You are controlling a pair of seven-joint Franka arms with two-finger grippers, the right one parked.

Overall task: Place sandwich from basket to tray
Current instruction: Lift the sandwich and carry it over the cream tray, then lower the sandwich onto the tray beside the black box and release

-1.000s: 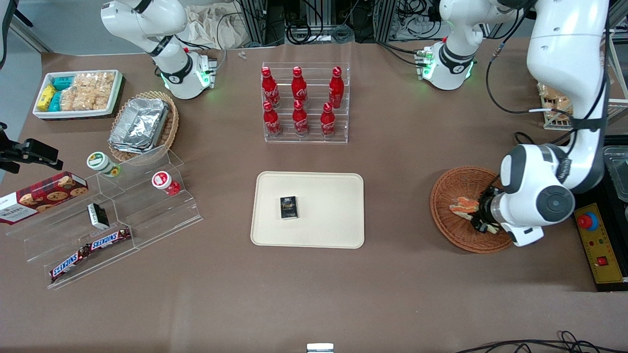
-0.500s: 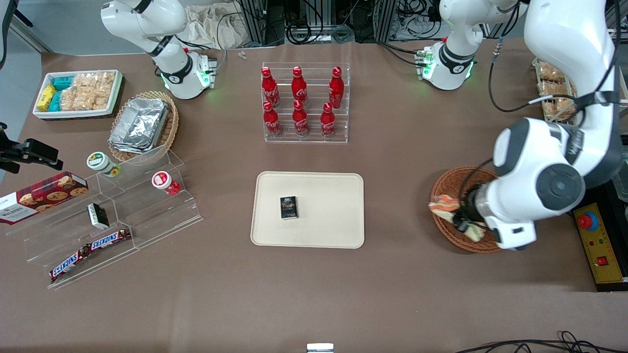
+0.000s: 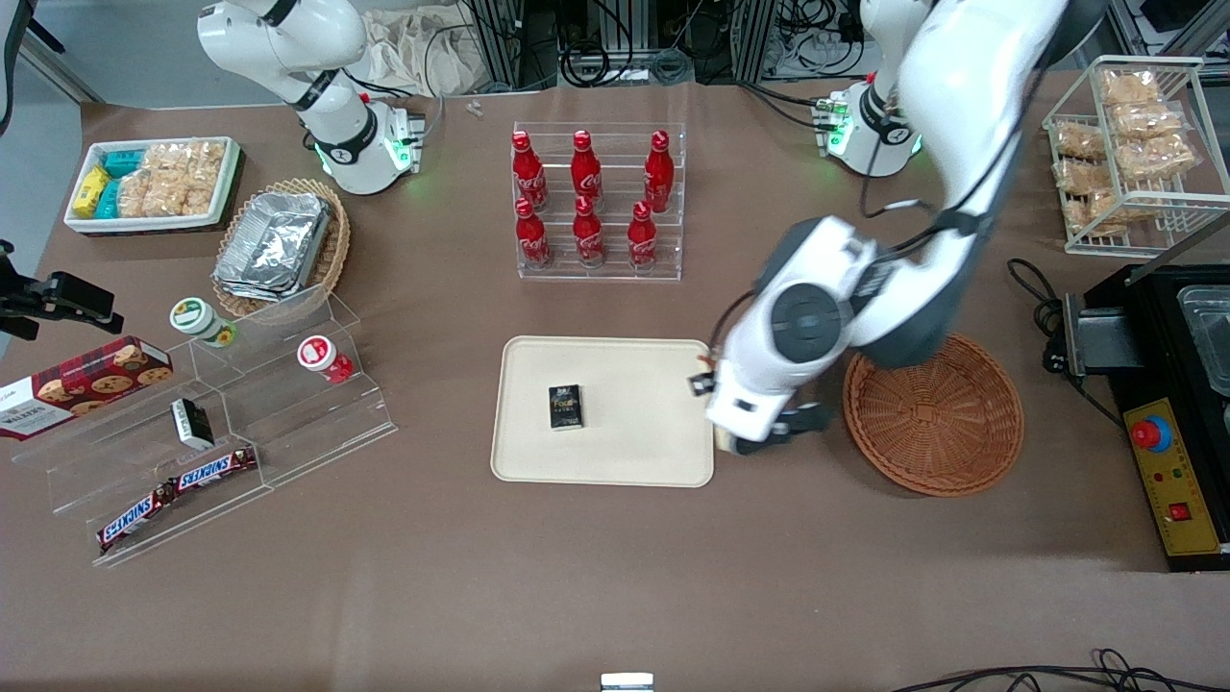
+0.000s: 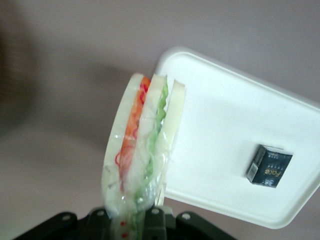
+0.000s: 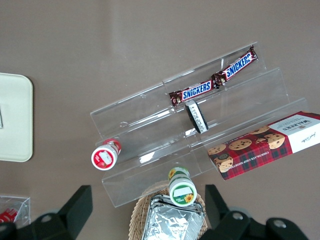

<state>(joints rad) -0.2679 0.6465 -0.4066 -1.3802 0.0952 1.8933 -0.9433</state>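
My left gripper (image 4: pixel 140 217) is shut on the sandwich (image 4: pixel 142 145), a wrapped wedge of white bread with orange, red and green layers. It holds the sandwich above the table at the edge of the cream tray (image 4: pixel 220 130). In the front view the gripper (image 3: pixel 759 437) sits under the wrist between the tray (image 3: pixel 625 452) and the round reddish-brown basket (image 3: pixel 932 413), and the sandwich is hidden by the arm. The basket holds nothing. A small black box (image 3: pixel 566 407) lies on the tray and also shows in the left wrist view (image 4: pixel 269 165).
A clear rack of red cola bottles (image 3: pixel 598 202) stands farther from the front camera than the tray. A clear stepped shelf (image 3: pixel 240 404) with snacks lies toward the parked arm's end. A wire rack of snack packets (image 3: pixel 1134 144) and a black machine (image 3: pixel 1172 384) stand at the working arm's end.
The gripper has lifted the sandwich out of the basket and carried it sideways to the tray's edge. The basket is now empty.
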